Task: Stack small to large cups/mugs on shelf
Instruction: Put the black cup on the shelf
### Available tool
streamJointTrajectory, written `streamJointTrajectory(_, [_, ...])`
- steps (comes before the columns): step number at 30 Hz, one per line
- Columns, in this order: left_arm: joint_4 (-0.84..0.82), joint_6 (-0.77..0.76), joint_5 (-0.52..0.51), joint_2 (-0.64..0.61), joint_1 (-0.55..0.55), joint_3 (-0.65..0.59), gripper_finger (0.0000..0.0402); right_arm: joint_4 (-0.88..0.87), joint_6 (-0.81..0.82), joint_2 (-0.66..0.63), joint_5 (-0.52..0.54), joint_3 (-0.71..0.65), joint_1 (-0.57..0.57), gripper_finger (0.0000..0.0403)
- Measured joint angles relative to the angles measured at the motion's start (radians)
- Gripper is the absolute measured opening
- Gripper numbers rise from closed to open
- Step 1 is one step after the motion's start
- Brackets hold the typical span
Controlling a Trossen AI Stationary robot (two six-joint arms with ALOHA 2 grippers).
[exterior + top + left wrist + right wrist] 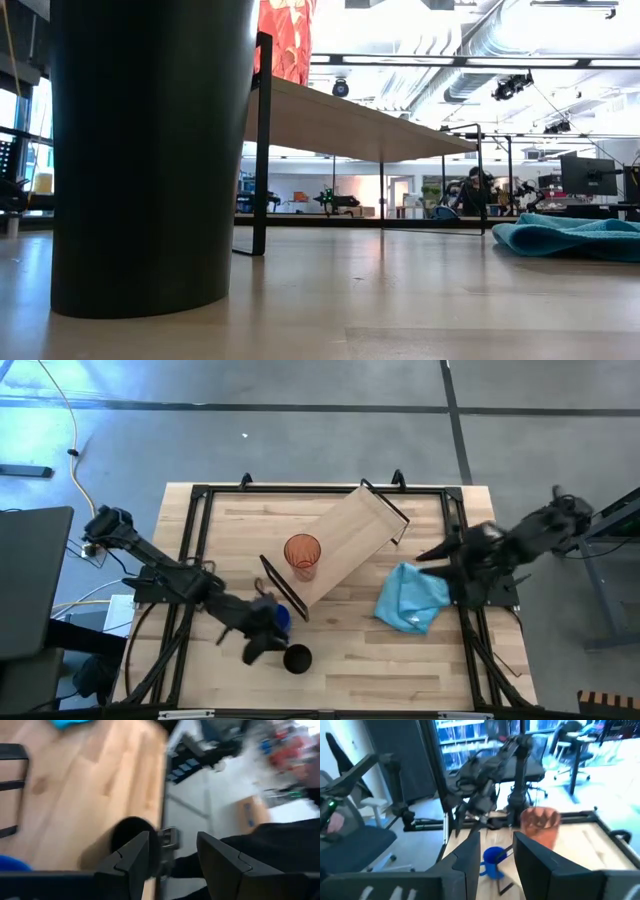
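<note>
Looming closest, down at table level, the black cup [150,150] stands upright near the front edge of the table [400,670]. From above, the left gripper [268,645] hovers just beside it, on the cup's left, with its fingers [132,857] partly open and holding nothing; the cup sits a little off past the fingertips rather than between them. The blue mug [280,618] stands just behind that gripper, close to the shelf's near bracket. On the shelf [345,545], which lies diagonally across the table, the orange tumbler [302,555] stands near the lower end. Well apart at the table's right edge, the right gripper [430,555] waits by the light blue cloth [412,598], fingers partly open and empty. I'd judge the left arm far nearer to both remaining cups.
</note>
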Motion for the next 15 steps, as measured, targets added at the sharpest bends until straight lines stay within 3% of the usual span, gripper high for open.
streamJointTrajectory(6, [-0.190, -0.001, -0.021, 0.170, 0.000, 0.204, 0.0156, -0.085, -0.039, -0.093, 0.094, 0.000, 0.069, 0.0106])
streamJointTrajectory(15, [-0.423, -0.018, -0.028, 0.291, -0.020, 0.380, 0.0156, -0.183, -0.041, -0.139, 0.096, 0.000, 0.088, 0.0106])
